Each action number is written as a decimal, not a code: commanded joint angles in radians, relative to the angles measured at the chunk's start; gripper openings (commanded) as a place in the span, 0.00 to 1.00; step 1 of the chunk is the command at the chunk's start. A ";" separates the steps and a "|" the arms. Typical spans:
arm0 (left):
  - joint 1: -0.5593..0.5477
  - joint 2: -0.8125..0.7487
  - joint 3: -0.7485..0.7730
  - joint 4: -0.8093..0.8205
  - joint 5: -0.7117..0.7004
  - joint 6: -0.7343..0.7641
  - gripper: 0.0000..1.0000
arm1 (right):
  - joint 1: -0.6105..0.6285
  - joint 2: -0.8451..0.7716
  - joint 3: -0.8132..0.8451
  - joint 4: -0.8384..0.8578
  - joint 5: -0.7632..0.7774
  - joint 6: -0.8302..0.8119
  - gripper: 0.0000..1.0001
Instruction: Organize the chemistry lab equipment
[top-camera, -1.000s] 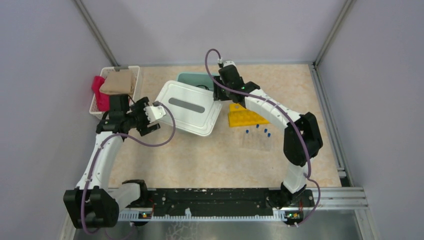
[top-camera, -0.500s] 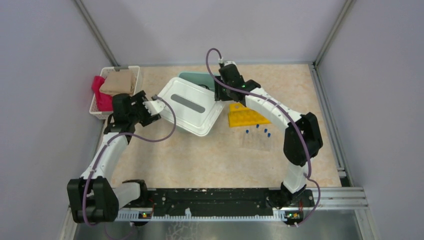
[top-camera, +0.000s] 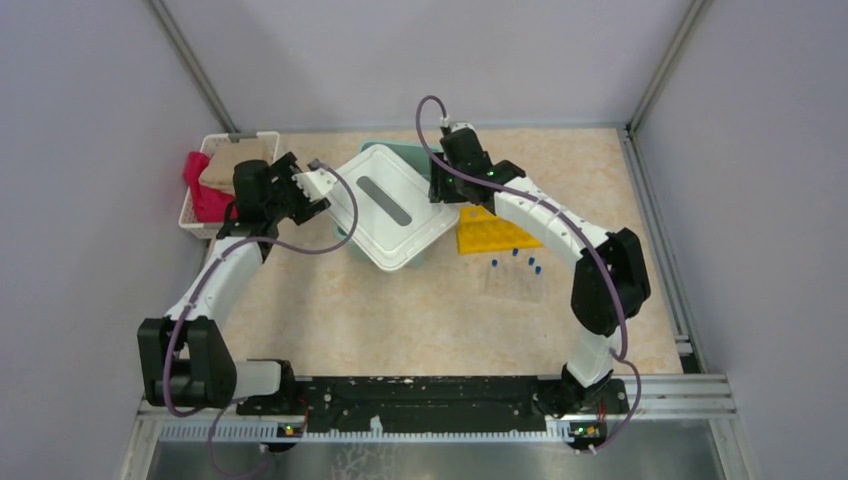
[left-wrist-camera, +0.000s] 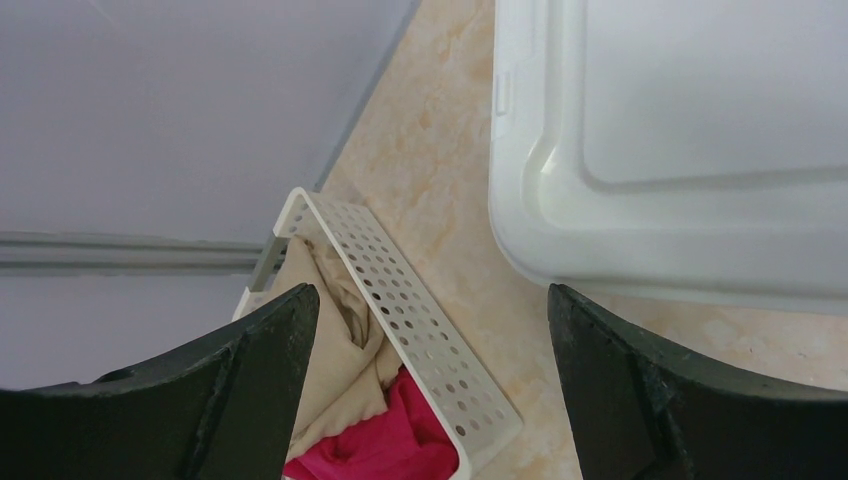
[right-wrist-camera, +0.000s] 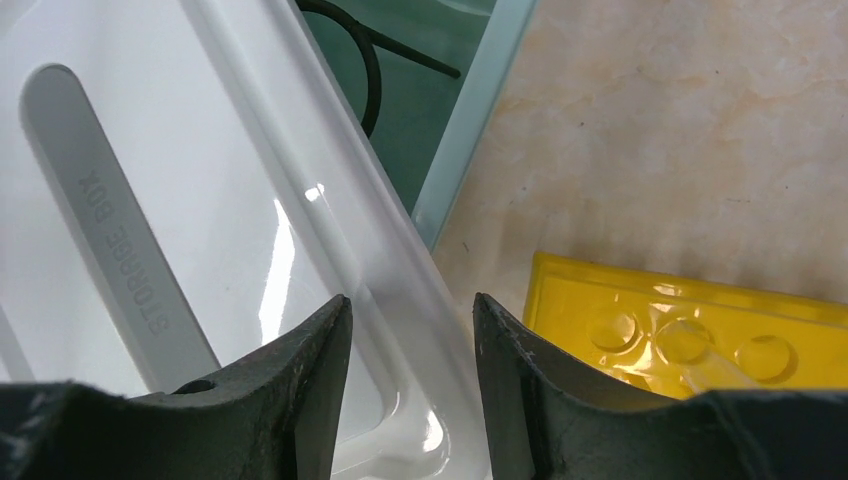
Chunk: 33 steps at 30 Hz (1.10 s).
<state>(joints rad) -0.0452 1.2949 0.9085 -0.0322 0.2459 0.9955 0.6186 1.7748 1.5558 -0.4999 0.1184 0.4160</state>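
- Your right pincer (right-wrist-camera: 408, 305) is narrow – its two fingers sit on either side of the rim of the white lid (right-wrist-camera: 200, 200), pinching that edge.
- The lid carries a grey raised strip and lies slanted over the teal box (right-wrist-camera: 430, 60), covering most of it and leaving one corner open.
- In that open corner you can see the black wire ring (right-wrist-camera: 365, 60) resting inside the box, part of it hidden under the lid.
- Just right of your right pincer, the yellow rack (right-wrist-camera: 690, 330) sits on the counter (top-camera: 400, 310), beside the box.
- On the near side of the rack, the test tubes (top-camera: 515, 270) with blue caps lie loose on the counter.
- Over on the other side, your left pincer (left-wrist-camera: 430, 295) is wide apart and holding nothing – it hangs between the lid's left edge and the white basket (left-wrist-camera: 420, 330).
- The basket holds a tan cloth (left-wrist-camera: 330, 330) and a red cloth (left-wrist-camera: 390, 445), up against the left wall.
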 joint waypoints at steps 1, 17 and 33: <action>-0.029 0.031 0.055 0.057 -0.015 -0.038 0.91 | -0.010 -0.096 -0.011 0.028 -0.030 0.026 0.47; -0.071 0.225 0.224 0.068 -0.120 -0.094 0.91 | -0.011 -0.116 -0.017 -0.020 -0.050 0.036 0.47; 0.008 0.124 0.430 -0.449 0.124 -0.410 0.94 | -0.047 -0.029 0.182 -0.102 -0.003 -0.044 0.55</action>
<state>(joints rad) -0.0475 1.4918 1.3312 -0.2989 0.2279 0.6853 0.5755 1.7172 1.6535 -0.6006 0.1032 0.4053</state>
